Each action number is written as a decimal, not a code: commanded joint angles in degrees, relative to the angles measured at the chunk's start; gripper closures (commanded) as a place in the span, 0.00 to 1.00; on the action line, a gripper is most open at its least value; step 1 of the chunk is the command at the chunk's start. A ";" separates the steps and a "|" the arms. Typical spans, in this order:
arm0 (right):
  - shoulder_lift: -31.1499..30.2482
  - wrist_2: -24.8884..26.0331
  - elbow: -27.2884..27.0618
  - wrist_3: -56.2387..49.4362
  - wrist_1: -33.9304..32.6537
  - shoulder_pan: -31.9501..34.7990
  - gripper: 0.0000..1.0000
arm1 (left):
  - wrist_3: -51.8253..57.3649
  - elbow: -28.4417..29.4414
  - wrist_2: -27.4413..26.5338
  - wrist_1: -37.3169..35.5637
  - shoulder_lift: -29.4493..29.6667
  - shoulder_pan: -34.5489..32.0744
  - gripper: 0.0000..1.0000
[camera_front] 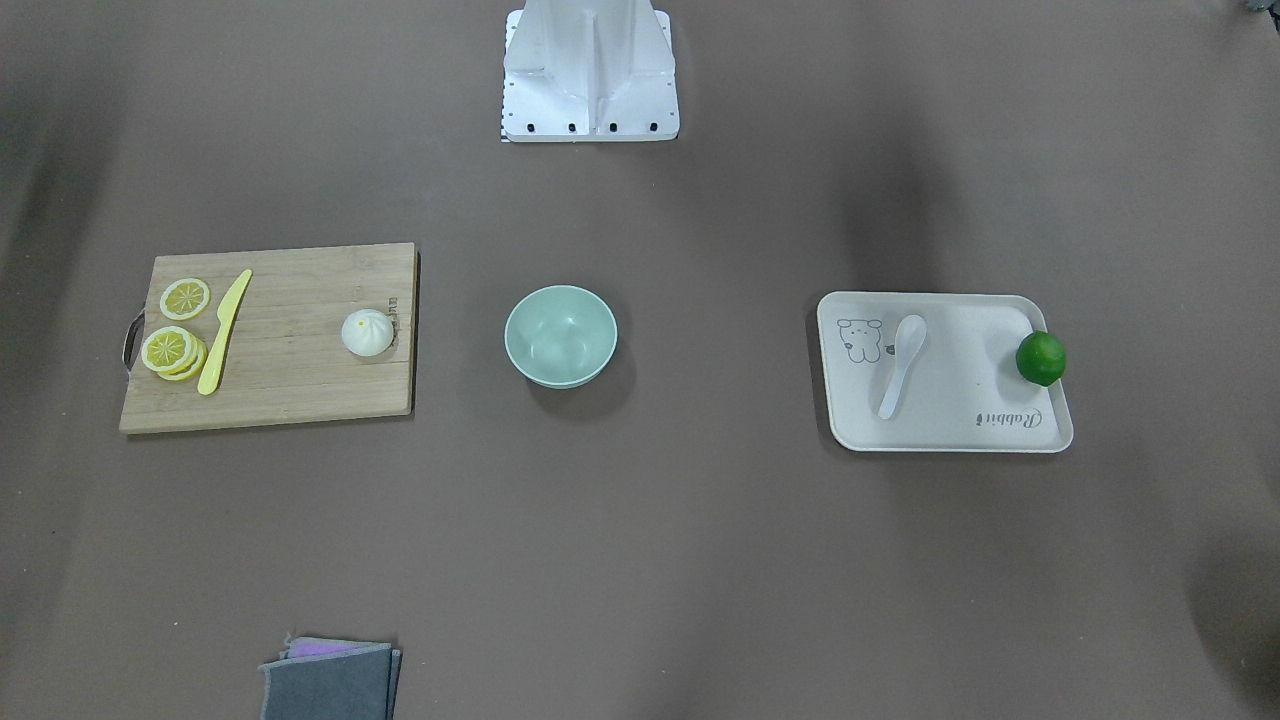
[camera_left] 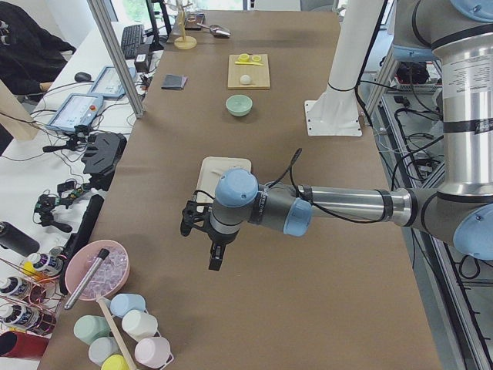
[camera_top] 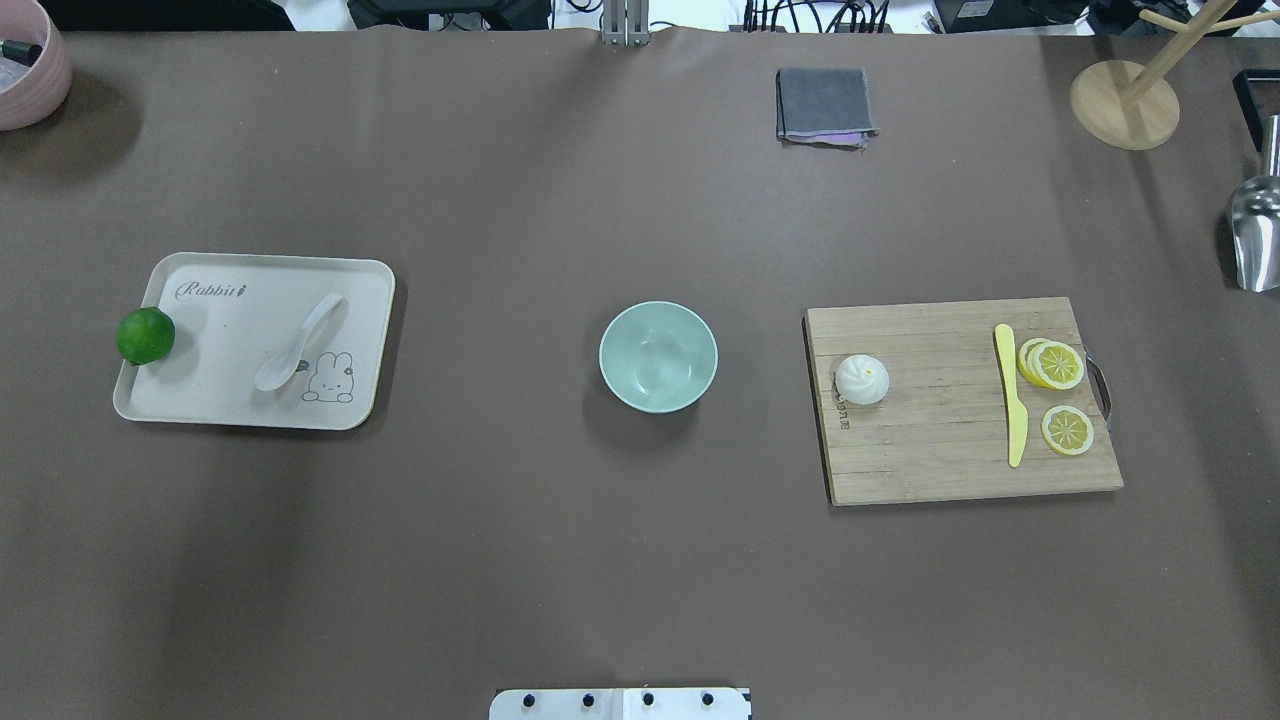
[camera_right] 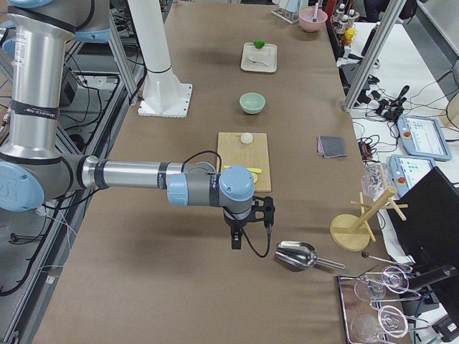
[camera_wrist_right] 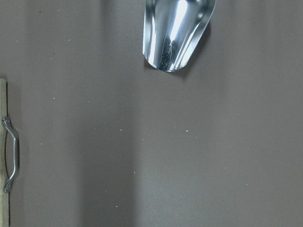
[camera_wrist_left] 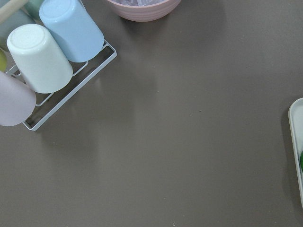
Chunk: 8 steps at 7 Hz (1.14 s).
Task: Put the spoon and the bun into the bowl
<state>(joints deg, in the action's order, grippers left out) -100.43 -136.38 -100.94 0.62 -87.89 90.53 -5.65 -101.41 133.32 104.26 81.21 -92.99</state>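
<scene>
- Front-facing: the bowl (camera_front: pixel 560 335) stands mid-table. The bun (camera_front: pixel 367 332) sits on the cutting board (camera_front: pixel 300 385), at the end nearer the bowl. The spoon (camera_front: pixel 901 362) lies on the tray (camera_front: pixel 960 420), scoop beside the printed rabbit, with a lime (camera_front: pixel 1040 358) at the tray's outer edge.
- Overhead: a yellow knife (camera_top: pixel 1012 405) and lemon slices (camera_top: pixel 1058 365) lie at the board's end away from the bun.
- Exterior left: the left gripper (camera_left: pixel 216 260) hangs over bare table near the tray; its jaws are apart.
- Exterior right: the right gripper (camera_right: pixel 237 240) hangs between the board and a metal scoop (camera_right: pixel 297 256); its jaws are apart too.
- Left wrist: upturned cups (camera_wrist_left: pixel 52 42) on a wire rack, with the tray's edge at the right.
- Right wrist: the scoop's mouth and the board's handle (camera_wrist_right: pixel 10 153).
</scene>
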 commanded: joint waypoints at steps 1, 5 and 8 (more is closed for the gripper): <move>0.06 -0.03 -0.05 -0.01 0.00 0.00 0.00 | -0.07 -0.28 1.05 0.07 0.18 0.09 0.02; 0.67 -0.03 -0.22 0.17 0.00 -0.18 0.00 | -5.72 -0.72 0.98 10.90 6.59 6.66 0.02; 4.95 0.14 -0.67 -0.01 0.00 -0.44 0.00 | -22.63 -0.98 0.36 17.64 12.64 19.55 0.02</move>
<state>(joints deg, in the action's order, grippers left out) -98.40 -136.55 -101.66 0.65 -87.89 90.13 -18.74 -102.37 134.12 120.21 91.36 -79.19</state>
